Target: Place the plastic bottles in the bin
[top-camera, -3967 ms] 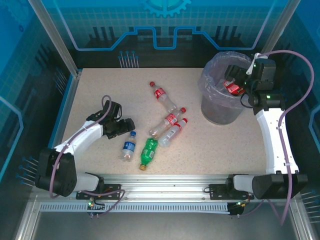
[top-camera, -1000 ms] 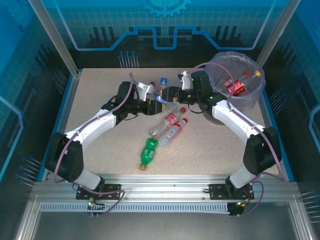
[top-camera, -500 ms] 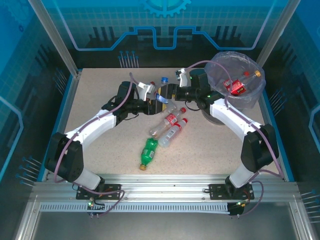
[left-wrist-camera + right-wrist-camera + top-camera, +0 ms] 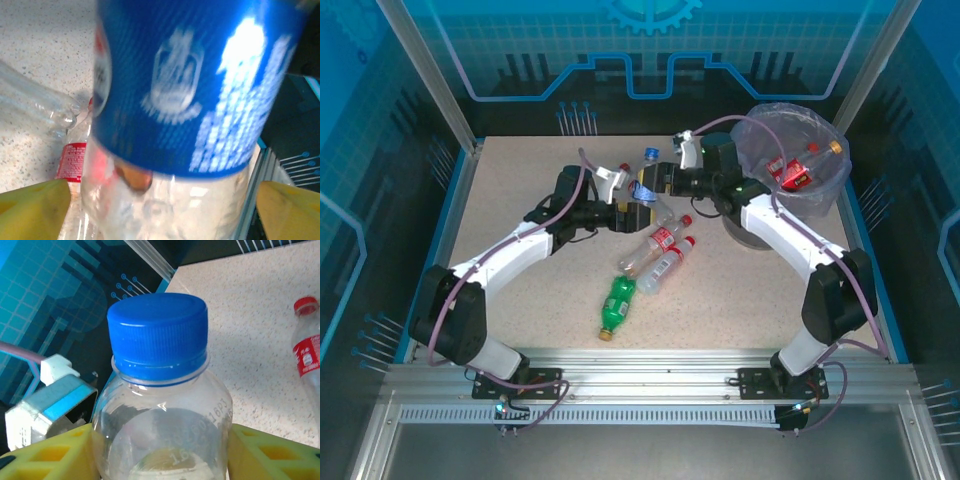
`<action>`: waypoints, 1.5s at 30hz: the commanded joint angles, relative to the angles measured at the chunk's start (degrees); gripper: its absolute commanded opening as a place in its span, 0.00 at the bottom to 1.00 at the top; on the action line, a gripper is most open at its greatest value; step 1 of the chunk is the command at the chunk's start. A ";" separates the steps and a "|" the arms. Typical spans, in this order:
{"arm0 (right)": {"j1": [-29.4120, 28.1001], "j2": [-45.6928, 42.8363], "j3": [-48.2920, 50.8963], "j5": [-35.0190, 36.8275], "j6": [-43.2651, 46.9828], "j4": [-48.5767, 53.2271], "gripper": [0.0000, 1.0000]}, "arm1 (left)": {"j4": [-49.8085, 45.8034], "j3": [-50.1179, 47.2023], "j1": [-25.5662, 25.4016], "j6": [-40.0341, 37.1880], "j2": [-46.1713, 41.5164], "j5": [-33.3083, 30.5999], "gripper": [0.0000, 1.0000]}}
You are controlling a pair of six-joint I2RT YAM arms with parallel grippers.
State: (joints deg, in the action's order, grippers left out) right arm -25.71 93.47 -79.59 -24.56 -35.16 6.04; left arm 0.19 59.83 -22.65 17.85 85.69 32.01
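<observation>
Blue-labelled bottle (image 4: 647,175): located over the far middle of the table (image 4: 520,200), between the two arms' ends, blue cap toward the far edge.

Right gripper (image 4: 160,455): closed on this bottle. In the right wrist view both yellow fingers (image 4: 50,452) press against the clear shoulder just below the cap.

Left gripper (image 4: 165,205): open. In the left wrist view its yellow fingertips (image 4: 35,202) stand clear of the bottle on both sides, with the blue label directly ahead between them.

Bin (image 4: 752,228): far right of the table, just beside the right arm's forearm. The pale-purple liner is spread wide at the rim. Red-labelled bottles (image 4: 788,172) lie inside; their exact count cannot be told.

Remaining on the table: two clear red-capped bottles (image 4: 660,240) lying side by side at the centre, just below the grippers in the overhead view; a green bottle (image 4: 616,303) lying nearer the arm bases, its end touching that pair. A further red cap shows behind the left arm's wrist, its bottle largely hidden.
</observation>
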 commanded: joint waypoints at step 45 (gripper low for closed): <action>29.03 -2.00 -11.40 32.06 4.41 23.87 0.59 | -38.48 0.86 -2.22 -10.71 -4.49 -18.60 0.92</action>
State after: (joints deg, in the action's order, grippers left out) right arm 2.44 89.80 -92.42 9.15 -26.85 29.56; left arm -35.75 58.48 -24.45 8.80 80.75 14.13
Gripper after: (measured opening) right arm 0.590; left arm 0.918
